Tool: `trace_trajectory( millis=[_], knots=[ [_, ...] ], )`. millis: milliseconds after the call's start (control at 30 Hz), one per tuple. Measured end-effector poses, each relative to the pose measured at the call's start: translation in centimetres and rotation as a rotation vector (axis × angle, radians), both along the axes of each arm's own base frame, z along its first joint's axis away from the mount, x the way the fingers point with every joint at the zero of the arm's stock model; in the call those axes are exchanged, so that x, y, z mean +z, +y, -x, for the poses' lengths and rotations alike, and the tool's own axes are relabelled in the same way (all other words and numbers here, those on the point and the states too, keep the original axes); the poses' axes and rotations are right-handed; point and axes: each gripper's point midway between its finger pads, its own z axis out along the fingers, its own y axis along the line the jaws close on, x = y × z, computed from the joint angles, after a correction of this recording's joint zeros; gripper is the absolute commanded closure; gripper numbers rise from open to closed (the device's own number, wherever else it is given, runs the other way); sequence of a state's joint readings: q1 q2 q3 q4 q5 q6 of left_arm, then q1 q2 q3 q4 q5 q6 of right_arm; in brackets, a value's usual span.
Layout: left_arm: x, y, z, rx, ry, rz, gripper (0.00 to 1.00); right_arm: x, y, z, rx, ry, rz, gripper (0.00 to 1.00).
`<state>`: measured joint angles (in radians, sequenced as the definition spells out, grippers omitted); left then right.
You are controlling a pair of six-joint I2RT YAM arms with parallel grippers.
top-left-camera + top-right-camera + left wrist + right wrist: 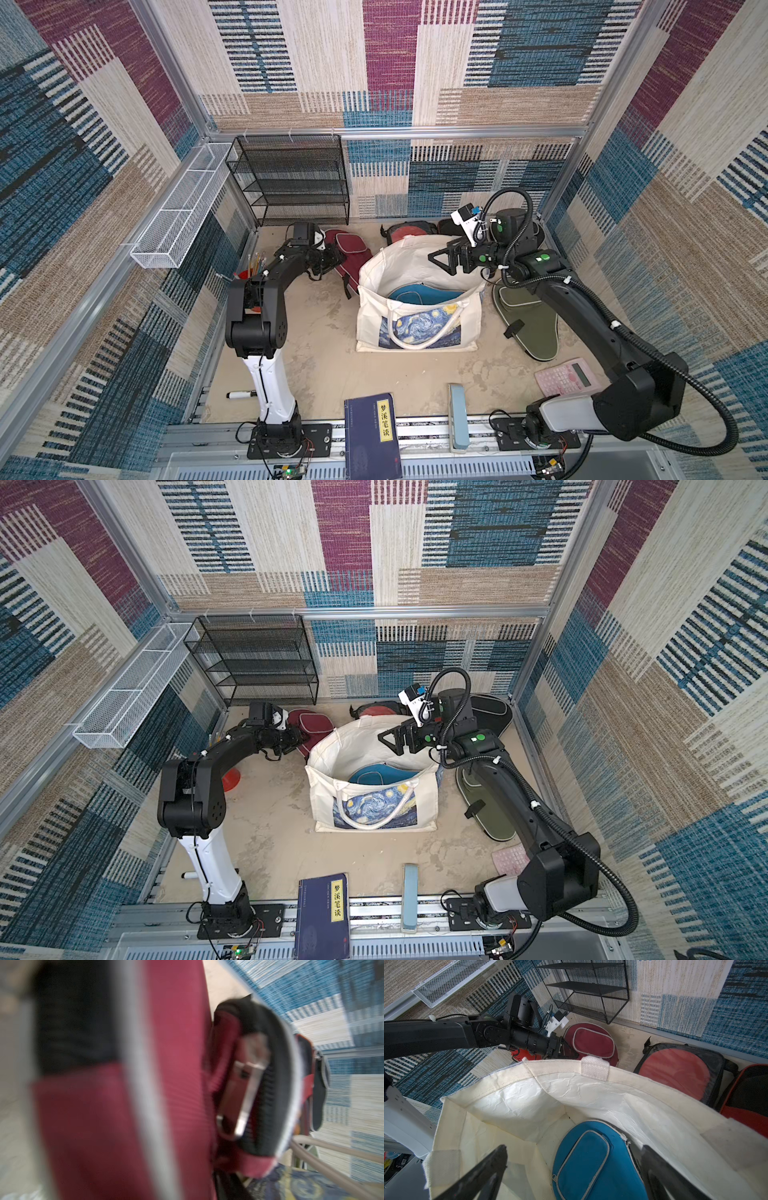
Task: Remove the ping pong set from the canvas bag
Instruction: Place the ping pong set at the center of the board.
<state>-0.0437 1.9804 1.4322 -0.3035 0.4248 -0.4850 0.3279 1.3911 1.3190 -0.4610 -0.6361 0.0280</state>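
The cream canvas bag (419, 328) with its Starry Night panel stands open mid-table. Inside lies a blue case (424, 293) (591, 1159). My right gripper (440, 259) (574, 1147) hangs open over the bag's mouth, above the blue case and not touching it. Outside the bag lie a maroon case (349, 247) (593, 1043), a red paddle in a black mesh case (675, 1074), a black-and-red case (747, 1095), an olive green case (532, 320) and a black case (490, 715). My left gripper (332, 259) (571, 1054) is at the maroon case (93, 1126); blur hides its jaws.
A black wire shelf (291, 183) and a white mesh basket (183, 208) stand at the back left. Along the front edge are a pink calculator (567, 376), a dark blue book (370, 432), a pale blue block (457, 415) and a marker (241, 395). A red pen cup (245, 274) sits behind the left arm.
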Motion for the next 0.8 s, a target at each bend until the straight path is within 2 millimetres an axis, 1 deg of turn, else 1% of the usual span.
trace_trajectory(
  millis=[100,267,433,600,633,733,800],
  knots=[
    [-0.4,0.4,0.2,0.007,0.012,-0.022,0.39,0.0,0.0,0.0,0.000,0.000,0.000,0.01],
    [-0.5,0.5,0.2,0.012,0.020,-0.033,0.37,0.0,0.0,0.0,0.000,0.000,0.000,0.01],
    [-0.8,0.4,-0.8,0.010,0.015,-0.033,0.36,0.0,0.0,0.0,0.000,0.000,0.000,0.01],
    [-1.0,-0.3,-1.6,-0.003,0.010,-0.033,0.34,0.0,0.0,-0.1,0.001,-0.001,0.002,0.01],
    [-1.1,-0.4,-1.7,-0.007,0.009,-0.034,0.32,0.0,0.0,-0.1,0.001,-0.001,0.002,0.01],
    [-0.9,-0.7,-1.7,-0.017,0.006,-0.038,0.22,-0.1,0.0,-0.1,0.002,0.001,0.002,0.01],
    [-0.8,-0.6,-1.7,-0.018,0.006,-0.060,0.17,-0.1,0.1,-0.2,0.002,0.001,0.003,0.01]
  ],
)
